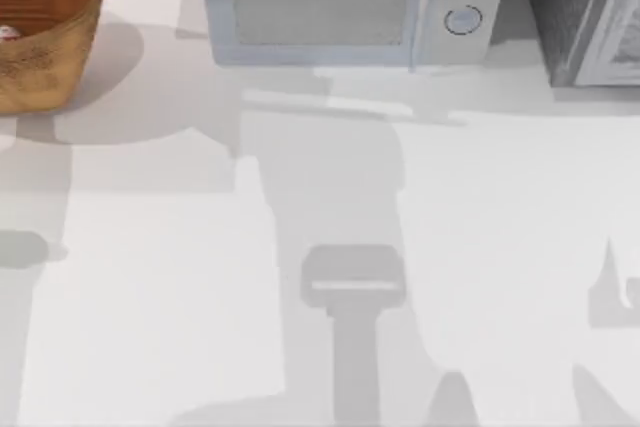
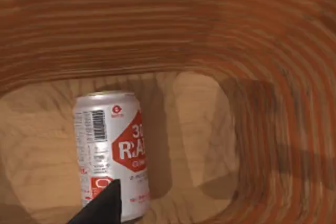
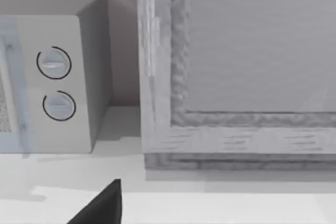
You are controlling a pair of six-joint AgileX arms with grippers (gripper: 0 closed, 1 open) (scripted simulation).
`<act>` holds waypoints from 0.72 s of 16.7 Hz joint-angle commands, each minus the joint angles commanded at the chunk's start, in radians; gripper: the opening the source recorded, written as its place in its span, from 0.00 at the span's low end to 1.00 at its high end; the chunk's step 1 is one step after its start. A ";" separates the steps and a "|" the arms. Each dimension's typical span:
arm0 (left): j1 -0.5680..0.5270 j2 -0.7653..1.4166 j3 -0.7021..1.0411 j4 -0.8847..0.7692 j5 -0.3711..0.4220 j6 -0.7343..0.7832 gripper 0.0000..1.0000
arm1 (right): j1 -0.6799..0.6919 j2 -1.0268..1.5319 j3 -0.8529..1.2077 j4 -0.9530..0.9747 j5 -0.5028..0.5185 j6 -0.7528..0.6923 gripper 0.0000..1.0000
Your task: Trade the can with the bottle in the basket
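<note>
The left gripper (image 2: pixel 102 205) shows in its own wrist view as one dark fingertip hanging inside the basket (image 2: pixel 262 35), just over the lower end of the can (image 2: pixel 111 153); whether the jaws are released or clenched I cannot tell. That white container with red print and a barcode lies on its side on the basket's pale wooden floor, close to one ribbed orange-brown wall, and nothing grips it.

From above, the basket (image 1: pixel 60 42) sits at the far left corner of the worktop (image 1: pixel 180 307). A dark part of the left arm reaches down into it, and a small white-and-red patch of the can (image 1: pixel 6 33) peeks out at the basket's left side.

The right gripper (image 3: pixel 105 203) appears in the right wrist view as a dark fingertip above the pale worktop, and its jaws' state cannot be told either. It faces a microwave (image 3: pixel 58 82) with two round dials and a grey framed cabinet (image 3: pixel 236 77) beside it. In the top view the microwave (image 1: pixel 350 7) stands along the far edge, the cabinet (image 1: pixel 585 12) at the far right corner.
</note>
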 joint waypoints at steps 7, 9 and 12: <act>0.087 0.235 0.182 -0.083 0.022 0.007 1.00 | 0.000 0.000 0.000 0.000 0.000 0.000 1.00; 0.087 0.235 0.182 -0.083 0.022 0.007 1.00 | 0.000 0.000 0.000 0.000 0.000 0.000 1.00; 0.075 0.222 0.197 -0.080 0.025 0.010 1.00 | 0.000 0.000 0.000 0.000 0.000 0.000 1.00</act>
